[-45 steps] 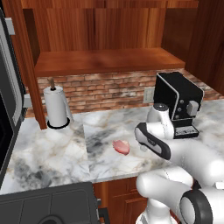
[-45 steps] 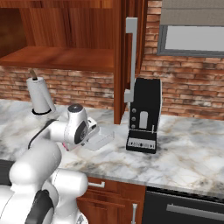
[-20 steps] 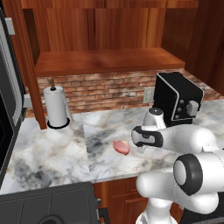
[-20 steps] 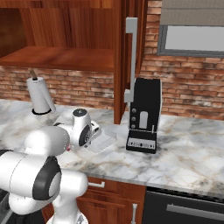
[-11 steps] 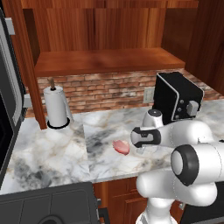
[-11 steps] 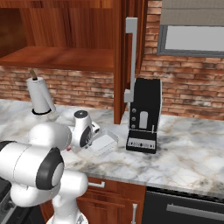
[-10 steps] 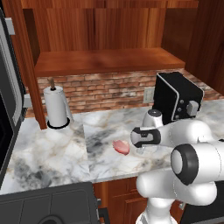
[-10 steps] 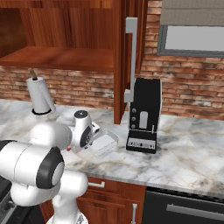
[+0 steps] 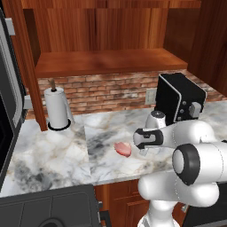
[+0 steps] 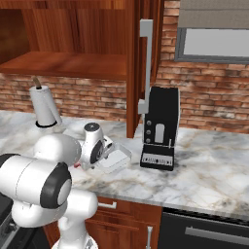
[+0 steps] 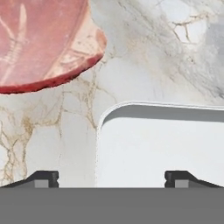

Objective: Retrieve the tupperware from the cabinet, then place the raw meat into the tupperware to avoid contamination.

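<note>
Claw point(image 11: 112, 177) spread wide over tupperware point(image 11: 162, 144) on counter point(image 11: 144, 65), raw meat point(image 11: 41, 39) just beside.

We see even, soft, rendered light with no glare and no blur in any view. The marble worktop point(image 9: 62, 150) reads bright, while the cabinet point(image 9: 106, 31) recess toward 12 o'clock is dim. A faint shadow lies inside the tupperware point(image 11: 162, 144) rim in the hand view. Edges look straight, undistorted; textures turn coarse close up.
</note>
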{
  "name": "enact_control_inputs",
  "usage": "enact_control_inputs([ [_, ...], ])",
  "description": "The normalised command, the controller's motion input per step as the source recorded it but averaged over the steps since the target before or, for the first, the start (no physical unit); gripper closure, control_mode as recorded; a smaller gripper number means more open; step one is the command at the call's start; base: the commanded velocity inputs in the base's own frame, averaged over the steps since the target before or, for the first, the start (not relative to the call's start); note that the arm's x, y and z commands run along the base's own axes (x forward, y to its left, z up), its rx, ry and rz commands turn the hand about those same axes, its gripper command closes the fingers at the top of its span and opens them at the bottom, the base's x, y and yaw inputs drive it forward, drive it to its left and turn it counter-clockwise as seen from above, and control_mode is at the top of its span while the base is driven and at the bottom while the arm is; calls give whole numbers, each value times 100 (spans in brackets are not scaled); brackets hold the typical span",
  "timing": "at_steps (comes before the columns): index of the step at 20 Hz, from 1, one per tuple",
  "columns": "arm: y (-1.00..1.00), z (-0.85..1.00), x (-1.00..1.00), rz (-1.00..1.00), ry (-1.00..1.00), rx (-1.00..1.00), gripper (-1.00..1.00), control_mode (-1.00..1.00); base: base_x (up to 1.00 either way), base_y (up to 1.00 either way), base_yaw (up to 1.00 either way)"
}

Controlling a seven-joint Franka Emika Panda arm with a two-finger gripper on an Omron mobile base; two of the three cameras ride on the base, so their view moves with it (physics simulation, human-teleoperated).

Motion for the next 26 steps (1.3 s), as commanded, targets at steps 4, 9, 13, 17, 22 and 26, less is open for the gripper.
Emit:
enact_control_inputs([
  [4,-1,0,-3,0,1,0,-100,-100,0,0,0],
  [9,0,12,-11,1,0,0,-100,-100,0,0,0],
  [13,1,26,-8,1,0,0,-100,-100,0,0,0],
  [17,0,33,-10,0,0,0,-100,-100,0,0,0],
  [22,2,32,-17,0,0,0,-100,-100,0,0,0],
  [26,7,26,-18,0,0,0,-100,-100,0,0,0],
])
